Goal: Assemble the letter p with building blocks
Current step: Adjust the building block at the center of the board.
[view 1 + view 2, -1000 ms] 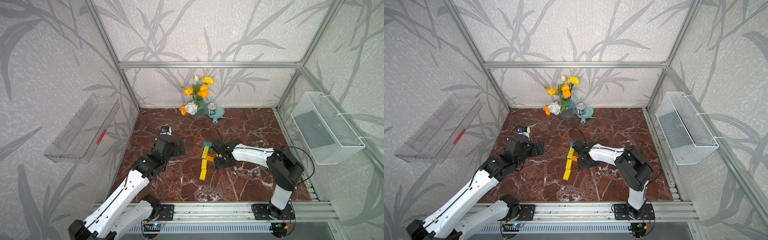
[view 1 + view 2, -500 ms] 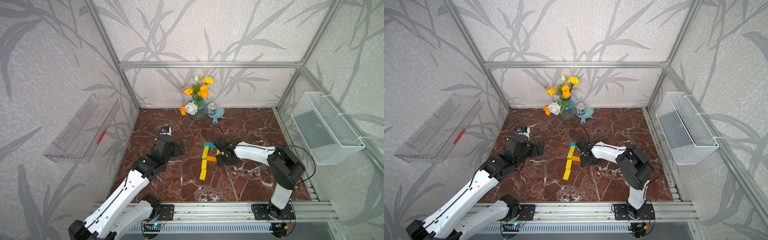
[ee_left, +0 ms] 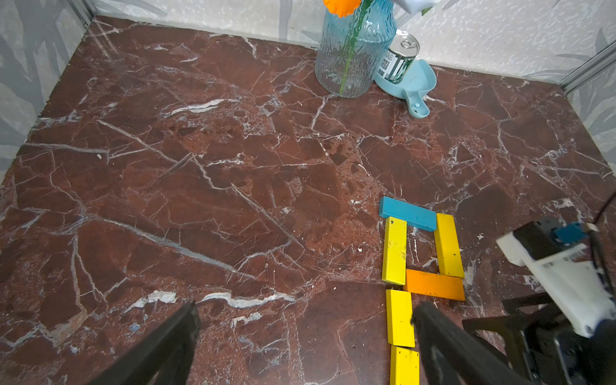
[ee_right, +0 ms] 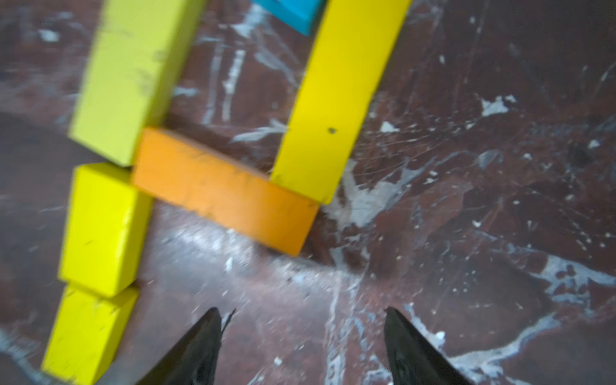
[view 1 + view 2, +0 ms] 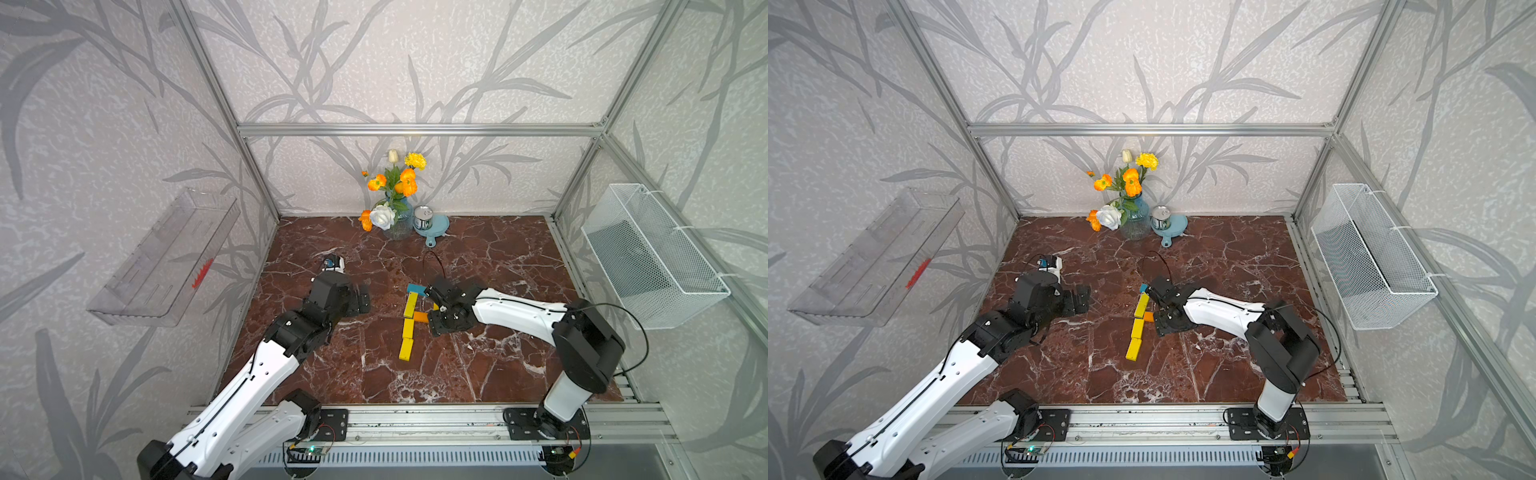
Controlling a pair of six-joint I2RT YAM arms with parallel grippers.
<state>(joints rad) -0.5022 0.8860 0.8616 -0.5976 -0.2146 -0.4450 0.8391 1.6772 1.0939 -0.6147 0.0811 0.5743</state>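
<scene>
Fingers [image 4: 200, 350] of the right gripper [image 4: 301, 333] stand apart, empty, just beside the orange block [image 4: 220, 196]. Left gripper [image 3: 300, 333] gapes wide, holding nothing. Letter p [image 5: 408, 328] lies flat on the marble floor [image 5: 498, 257], mid-frame in both top views, its loop partly under the right gripper.

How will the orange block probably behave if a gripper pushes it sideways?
The orange block looks rigid and flat, so it should slide, not roll. It touches the yellow side block and the yellow stem, so pushing probably shifts them too.
</scene>
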